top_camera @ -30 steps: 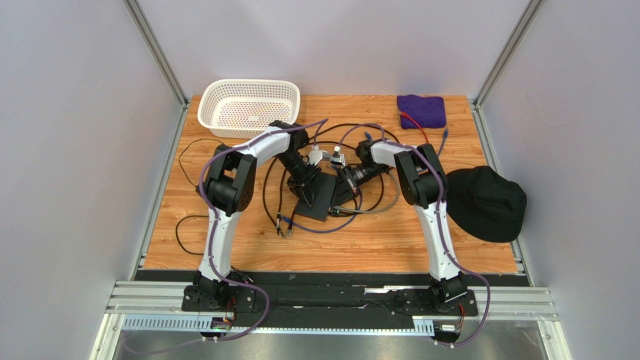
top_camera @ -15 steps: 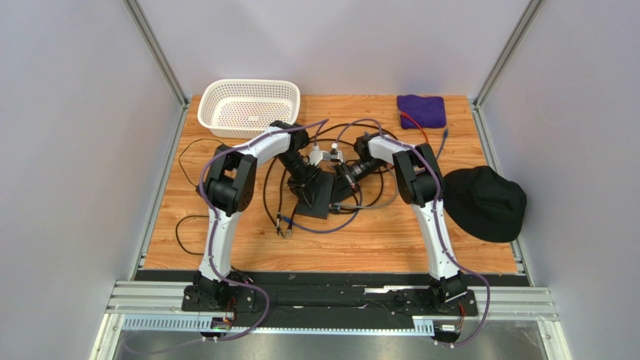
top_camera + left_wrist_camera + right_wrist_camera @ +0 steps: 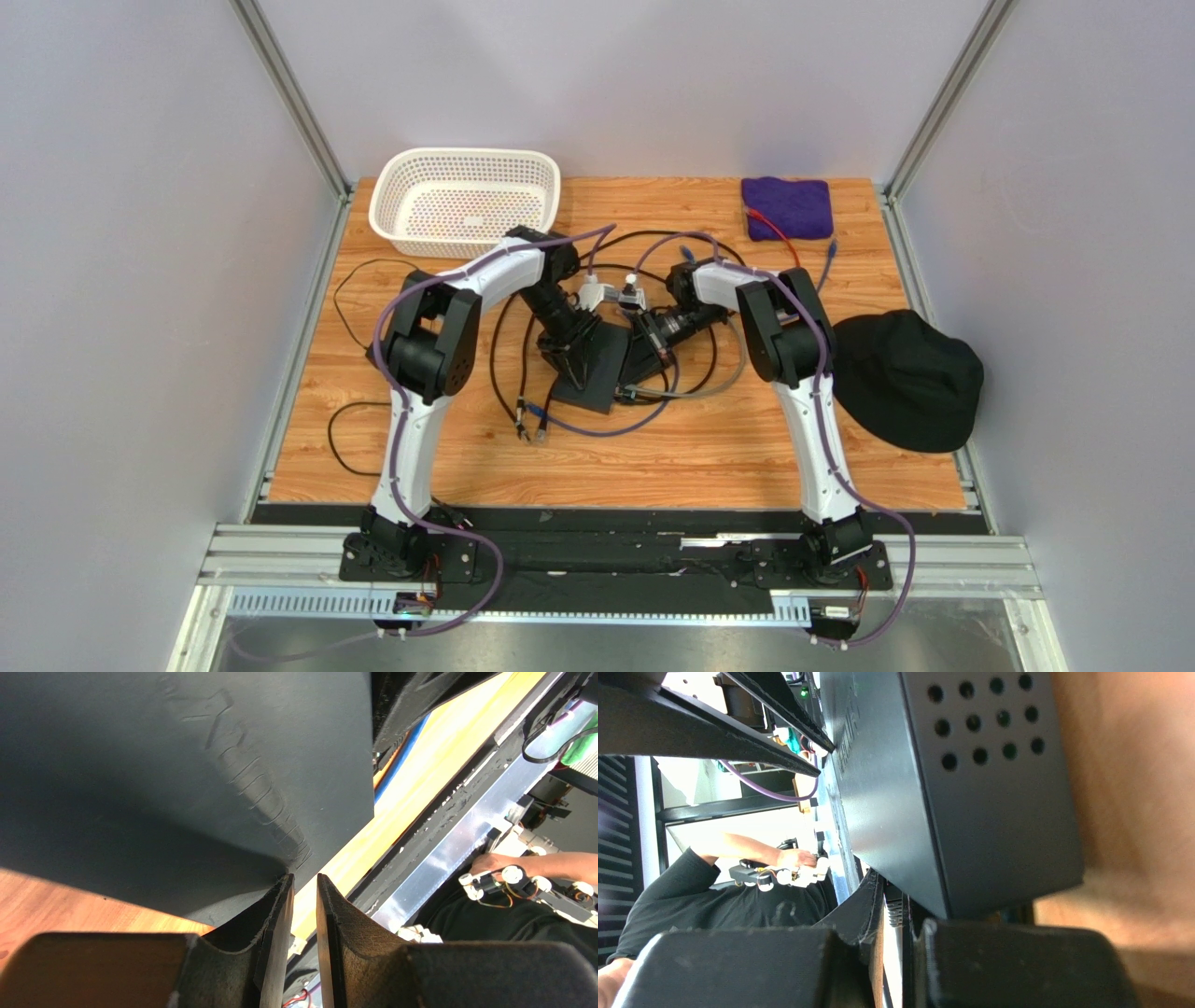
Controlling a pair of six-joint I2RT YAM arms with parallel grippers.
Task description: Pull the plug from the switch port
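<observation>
Two arms meet at the flat matte-black rectangular switch (image 3: 592, 375), which lies mid-table on the wood-grain tabletop (image 3: 730, 448). Your left arm has held its place over the last second. Half a second ago the right wrist swung a little toward the far left. It is now back about where it started, and the switch has barely shifted with it. I read that as a tug or wiggle that has not yet freed the plug, so the pull is still to be done.

Your left arm reaches forward with its elbow folded. Its gripper (image 3: 303, 880) is set tip-down at the switch's edge, jaws closed to a thin slit with nothing between them. Your right arm mirrors it from the other side. Its gripper (image 3: 650, 332) is pinched on the small pale plug (image 3: 894, 908), right at the switch's vented corner. Whether the plug is still seated in its port is hidden.
</observation>
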